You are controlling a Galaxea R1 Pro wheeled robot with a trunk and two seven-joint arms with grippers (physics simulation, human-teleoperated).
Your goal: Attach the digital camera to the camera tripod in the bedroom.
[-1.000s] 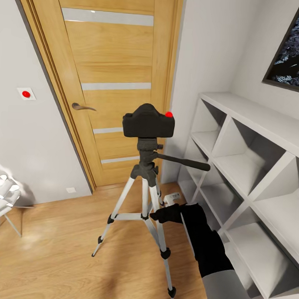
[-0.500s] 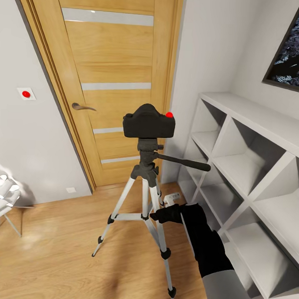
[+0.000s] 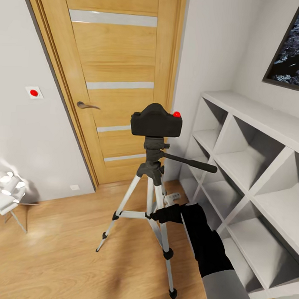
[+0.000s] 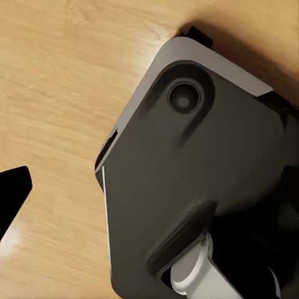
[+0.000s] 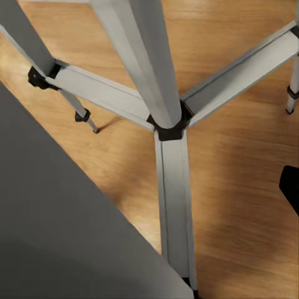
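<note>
The black digital camera (image 3: 156, 120), with its red button (image 3: 176, 114) at one top corner, sits on the head of the camera tripod (image 3: 152, 167). The tripod stands on the bedroom's wood floor before the door, with its pan handle (image 3: 190, 162) pointing toward the shelving. My right gripper (image 3: 158, 216) hangs low beside the tripod's near leg, at brace height. In the right wrist view the silver leg braces (image 5: 168, 128) lie close ahead, one black fingertip (image 5: 290, 187) at the edge, jaws open and empty. My left gripper (image 4: 149, 187) hangs open over the floor, with one fingertip (image 4: 12, 190) in sight.
A wooden door (image 3: 118, 70) stands behind the tripod. White open shelving (image 3: 253, 167) runs along the right wall under a dark picture (image 3: 293, 47). A small white flat object (image 3: 173, 196) lies on the floor by the shelving. A white object (image 3: 4, 191) sits at far left. My dark base (image 4: 205, 174) is below the left wrist.
The head view has shifted a little, so door, tripod and camera sit slightly further right in the picture. The camera stays on the tripod and my right arm holds its place.
</note>
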